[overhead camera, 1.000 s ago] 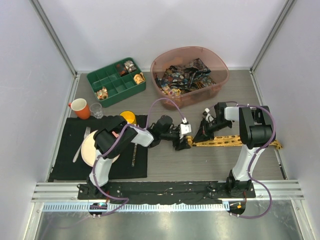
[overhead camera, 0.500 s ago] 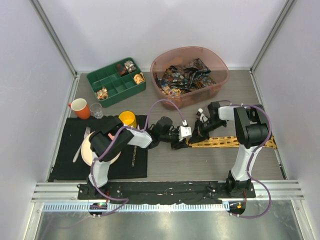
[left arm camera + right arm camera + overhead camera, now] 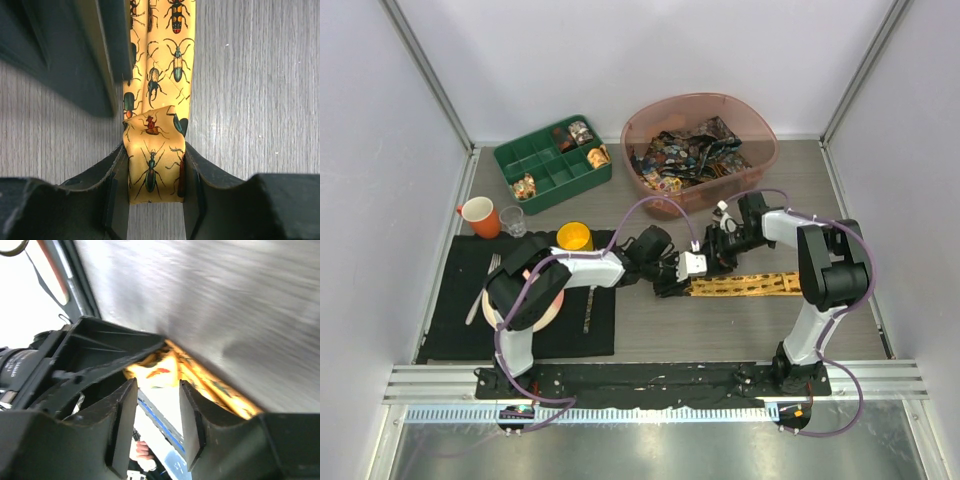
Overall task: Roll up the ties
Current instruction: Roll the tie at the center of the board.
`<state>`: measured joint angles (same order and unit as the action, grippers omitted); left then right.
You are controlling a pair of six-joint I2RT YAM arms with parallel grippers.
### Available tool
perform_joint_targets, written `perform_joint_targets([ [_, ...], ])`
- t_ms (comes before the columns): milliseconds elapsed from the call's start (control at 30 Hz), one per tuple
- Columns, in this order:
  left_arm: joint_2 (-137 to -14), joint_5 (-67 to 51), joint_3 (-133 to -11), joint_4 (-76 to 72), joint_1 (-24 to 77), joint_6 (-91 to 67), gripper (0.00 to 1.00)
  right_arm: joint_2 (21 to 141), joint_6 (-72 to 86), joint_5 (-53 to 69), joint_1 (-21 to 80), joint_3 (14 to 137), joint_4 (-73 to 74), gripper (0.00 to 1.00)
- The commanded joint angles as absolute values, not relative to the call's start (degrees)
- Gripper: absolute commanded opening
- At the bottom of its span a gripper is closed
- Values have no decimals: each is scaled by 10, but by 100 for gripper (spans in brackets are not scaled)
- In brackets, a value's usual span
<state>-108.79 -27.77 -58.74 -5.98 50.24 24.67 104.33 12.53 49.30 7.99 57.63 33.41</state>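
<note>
Early stage of rolling. One yellow tie (image 3: 750, 285), printed with beetles, lies on the table (image 3: 720, 330) near the middle, just right of the black mat (image 3: 460, 330), and only its left end has been turned over on itself in a single short fold. No tight coil shows yet, and the rest of its length lies flat and unrolled. The left end effector (image 3: 155, 172) is clamped on that folded end, one finger against each long edge. The right end effector (image 3: 156, 395) stands just beside the same end with its fingers apart and nothing held between them, the yellow fabric showing beyond the tips. The other ties (image 3: 690, 155), dark and many-coloured, lie in a loose heap in the pink basin (image 3: 760, 130) at the far side, none of them rolled as far as the top view shows. By this reading nearly the whole task is left. The yellow tie's long axis runs left to right across the table, roughly parallel to its near edge. The folded end points left toward the left arm, and the free end points right, passing near the right arm. Which end is the wide blade cannot be told.
</note>
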Motion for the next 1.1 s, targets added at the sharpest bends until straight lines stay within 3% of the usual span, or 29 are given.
perform_joint_targets([
  [0,-1119,-229,-594,56,502,265,19,1009,187,529,113,554,266,47],
  [600,-1139,-229,-613,66,507,249,21,1001,250,514,142,483,148,40],
  [733,-1138,-230,-608,63,508,251,22,1017,250,502,142,473,141,26],
  [767,-1138,-229,-608,64,508,250,24,1020,244,491,142,475,146,13],
  [833,-1137,-229,-607,64,507,250,29,1032,227,477,140,475,165,1],
  [967,-1135,-232,-606,49,505,237,57,1044,198,431,125,479,202,1],
  [1067,-1133,-247,-597,19,501,225,66,1048,167,410,114,483,235,1],
])
